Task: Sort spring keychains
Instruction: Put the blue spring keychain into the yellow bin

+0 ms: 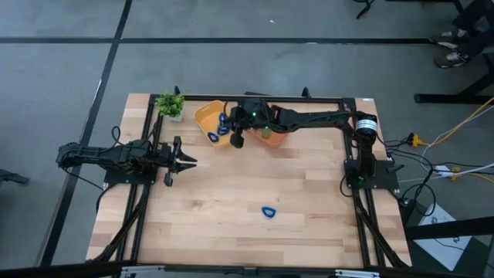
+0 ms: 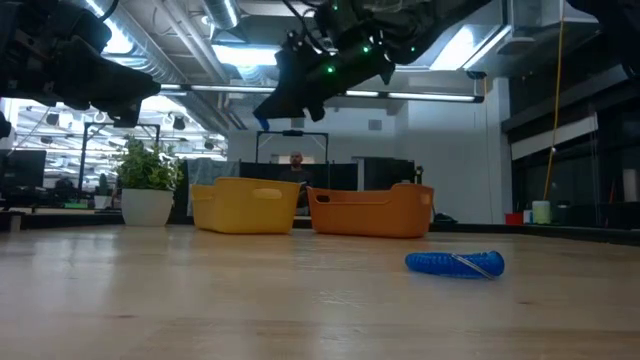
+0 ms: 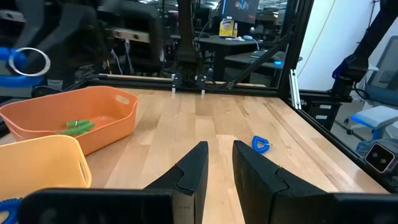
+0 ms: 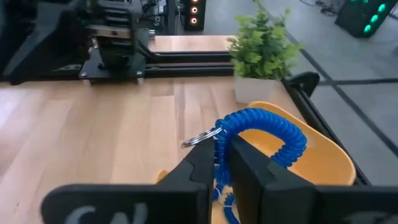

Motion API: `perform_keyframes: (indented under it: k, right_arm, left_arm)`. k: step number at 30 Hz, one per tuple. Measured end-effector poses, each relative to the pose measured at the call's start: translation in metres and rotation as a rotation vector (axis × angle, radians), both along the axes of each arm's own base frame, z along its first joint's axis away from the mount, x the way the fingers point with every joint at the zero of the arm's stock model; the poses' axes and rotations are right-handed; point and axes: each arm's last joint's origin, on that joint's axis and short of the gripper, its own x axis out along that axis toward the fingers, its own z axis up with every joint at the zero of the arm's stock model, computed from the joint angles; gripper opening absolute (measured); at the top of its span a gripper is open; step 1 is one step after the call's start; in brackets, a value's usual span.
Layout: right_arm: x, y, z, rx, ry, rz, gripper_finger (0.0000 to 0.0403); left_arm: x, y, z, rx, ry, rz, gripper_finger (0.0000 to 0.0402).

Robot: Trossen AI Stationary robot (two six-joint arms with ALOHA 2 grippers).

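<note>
My right gripper [image 4: 222,163] hangs over the yellow tray [image 1: 207,116] at the table's far side, shut on a bright blue spring keychain [image 4: 273,132] with a metal ring [image 4: 200,138]. More blue coil [image 4: 229,208] lies in the tray below it. The orange tray [image 3: 93,112] next to it holds green keychains [image 3: 78,126]. Another blue keychain [image 1: 268,211] lies flat on the table toward the near edge. My left gripper [image 1: 187,161] waits open, well above the table's left side. My right gripper pinches the blue keychain's coil near its ring end [image 4: 225,127] between its two fingers, coming from above on a slant. The keychain is lifted clear; its coil arches out past the fingertips [image 4: 245,152] above the yellow tray, and the metal ring sticks out to one side.
A small potted plant [image 1: 170,104] stands at the far left corner beside the yellow tray. A black frame rail [image 1: 309,99] runs along the far edge. Bare wood spans the table's middle and near side around the lone blue keychain [image 2: 455,263]. A person [image 2: 296,160] is in the room behind.
</note>
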Motion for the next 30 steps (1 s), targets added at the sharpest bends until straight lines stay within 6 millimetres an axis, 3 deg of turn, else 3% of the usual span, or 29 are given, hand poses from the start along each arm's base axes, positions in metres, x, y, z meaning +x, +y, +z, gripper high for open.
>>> perform_keyframes:
  k: [5,20,25,30]
  right_arm:
    - [-0.002,-0.014,-0.005,0.067,-0.006,-0.025,0.0039]
    - [0.013,-0.032,-0.064,0.112,0.081,-0.064,0.0039]
    - [0.014,-0.032,-0.068,0.106,0.080,-0.066,0.0045]
    - [0.014,-0.032,-0.068,0.105,0.079,-0.068,0.0079]
  left_arm:
    - [0.000,0.000,0.000,0.000,0.000,0.000,0.0070]
    - [0.000,0.000,0.000,0.000,0.000,0.000,0.0070]
    - [0.000,0.000,0.000,0.000,0.000,0.000,0.0070]
    - [0.000,0.000,0.000,0.000,0.000,0.000,0.0070]
